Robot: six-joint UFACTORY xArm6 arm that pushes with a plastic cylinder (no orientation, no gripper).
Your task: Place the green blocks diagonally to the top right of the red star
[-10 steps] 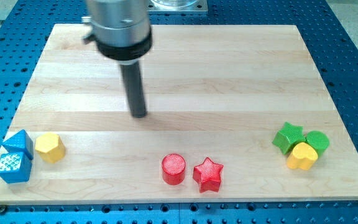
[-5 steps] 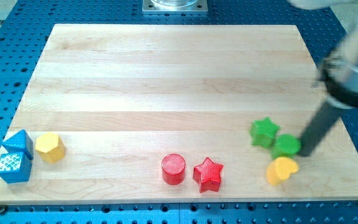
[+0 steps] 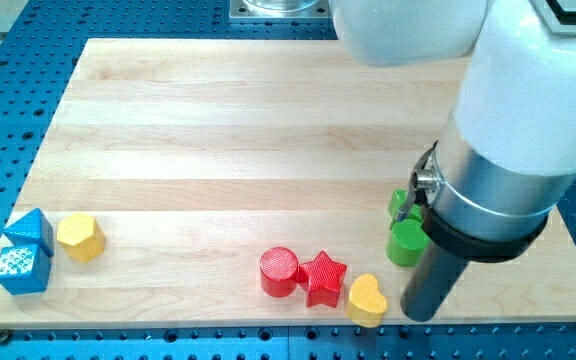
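Observation:
The red star lies near the view's bottom edge, touching a red cylinder on its left and a yellow heart on its lower right. A green cylinder sits up and to the right of the star. A second green block, mostly hidden by the arm, sits just above it. My tip rests right of the yellow heart and below the green cylinder.
A yellow hexagonal block and two blue blocks sit at the view's bottom left. The arm's large white and grey body covers the board's right part. The wooden board lies on a blue perforated table.
The tip swept from the right of the green blocks down to the bottom edge. The green blocks shifted left, and the yellow heart slid left against the red star, which moved slightly left.

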